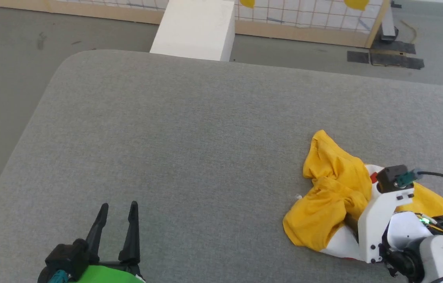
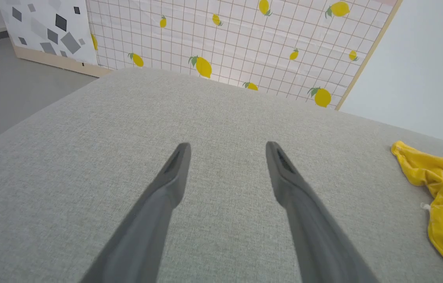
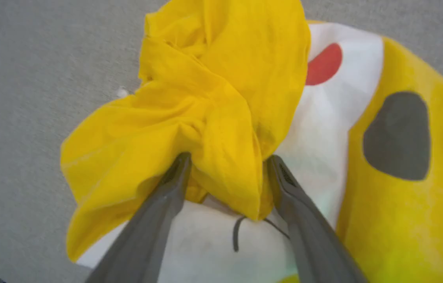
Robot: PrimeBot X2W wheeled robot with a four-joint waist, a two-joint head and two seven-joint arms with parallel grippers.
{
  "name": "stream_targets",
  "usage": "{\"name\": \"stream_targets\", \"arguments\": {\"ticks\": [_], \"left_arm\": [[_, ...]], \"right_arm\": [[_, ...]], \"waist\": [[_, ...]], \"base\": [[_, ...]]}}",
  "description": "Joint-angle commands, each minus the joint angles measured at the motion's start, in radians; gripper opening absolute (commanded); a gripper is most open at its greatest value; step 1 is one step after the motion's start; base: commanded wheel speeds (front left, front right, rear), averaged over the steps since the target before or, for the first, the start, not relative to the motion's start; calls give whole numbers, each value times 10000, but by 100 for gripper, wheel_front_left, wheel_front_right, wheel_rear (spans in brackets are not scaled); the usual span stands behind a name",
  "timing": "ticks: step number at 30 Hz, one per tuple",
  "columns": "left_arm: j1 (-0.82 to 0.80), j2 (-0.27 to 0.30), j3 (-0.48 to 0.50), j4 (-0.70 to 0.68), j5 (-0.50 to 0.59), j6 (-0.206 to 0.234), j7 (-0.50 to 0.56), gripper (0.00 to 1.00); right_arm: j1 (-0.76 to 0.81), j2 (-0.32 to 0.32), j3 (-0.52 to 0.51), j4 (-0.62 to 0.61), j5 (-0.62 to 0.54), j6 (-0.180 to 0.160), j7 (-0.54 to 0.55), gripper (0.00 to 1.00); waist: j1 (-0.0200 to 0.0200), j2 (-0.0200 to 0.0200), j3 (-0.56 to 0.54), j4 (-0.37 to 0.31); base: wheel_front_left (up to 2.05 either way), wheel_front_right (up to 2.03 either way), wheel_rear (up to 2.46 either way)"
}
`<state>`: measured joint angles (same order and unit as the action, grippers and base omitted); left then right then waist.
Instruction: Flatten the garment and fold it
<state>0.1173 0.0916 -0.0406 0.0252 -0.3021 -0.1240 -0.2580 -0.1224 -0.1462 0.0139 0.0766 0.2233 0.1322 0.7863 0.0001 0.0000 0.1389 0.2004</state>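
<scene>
Grey table (image 1: pixel 205 118), R tool (image 3: pixel 227 161) astride garment (image 3: pixel 225 78)

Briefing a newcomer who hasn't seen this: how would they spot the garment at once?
Find the grey padded table, then its near right side, where the right gripper reaches down. The garment lies there: a crumpled bright yellow heap with white patches and a red spot, vivid against the plain grey.

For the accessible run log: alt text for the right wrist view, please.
The right gripper, open, straddles a bunched fold of a crumpled yellow T-shirt lying on a grey fabric surface. The shirt's print shows white patches, a red spot and a dark grey blob.
</scene>
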Motion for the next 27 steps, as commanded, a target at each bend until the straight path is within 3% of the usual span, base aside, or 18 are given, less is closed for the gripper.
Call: {"name": "stream_targets", "arguments": {"ticks": [1, 2, 3, 11, 16, 21, 27], "left_arm": [[-109, 43, -15, 41, -79, -67, -38, 100], [-97, 40, -13, 57, -68, -67, -38, 100], [-71, 36, -5, 74, -58, -67, -38, 100], [80, -58, 125, 38, 50, -67, -38, 100], [-24, -118, 110, -12, 30, -67, -38, 100], [-265, -128, -66, 78, -87, -67, -38, 100], [-554, -87, -304, 270, -252, -67, -38, 100]], "right_arm": [[-214, -32, 58, 337, -140, -15, -328, 35], [-290, -9, 44, 562, -168, -15, -579, 5], [-398, -2, 66, 791, -221, -15, -870, 0], [-2222, -71, 1486, 1168, 75, -15, -1994, 0], [-3890, 437, 3066, 1640, 453, -15, -2348, 0], [-4827, 900, 5004, 2902, 1266, -15, -2851, 0], [-4873, 954, 6388, 4674, 2401, -15, -3441, 0]], "waist": [[-1, 0, -142, 137], [-1, 0, -200, 164], [-1, 0, -264, 182], [-1, 0, -525, 54], [-1, 0, -338, 9], [-1, 0, -29, 258], [-1, 0, 289, 746]], "base": [[0, 0, 0], [0, 0, 0], [0, 0, 0], [0, 0, 0], [0, 0, 0], [0, 0, 0], [0, 0, 0]]}}
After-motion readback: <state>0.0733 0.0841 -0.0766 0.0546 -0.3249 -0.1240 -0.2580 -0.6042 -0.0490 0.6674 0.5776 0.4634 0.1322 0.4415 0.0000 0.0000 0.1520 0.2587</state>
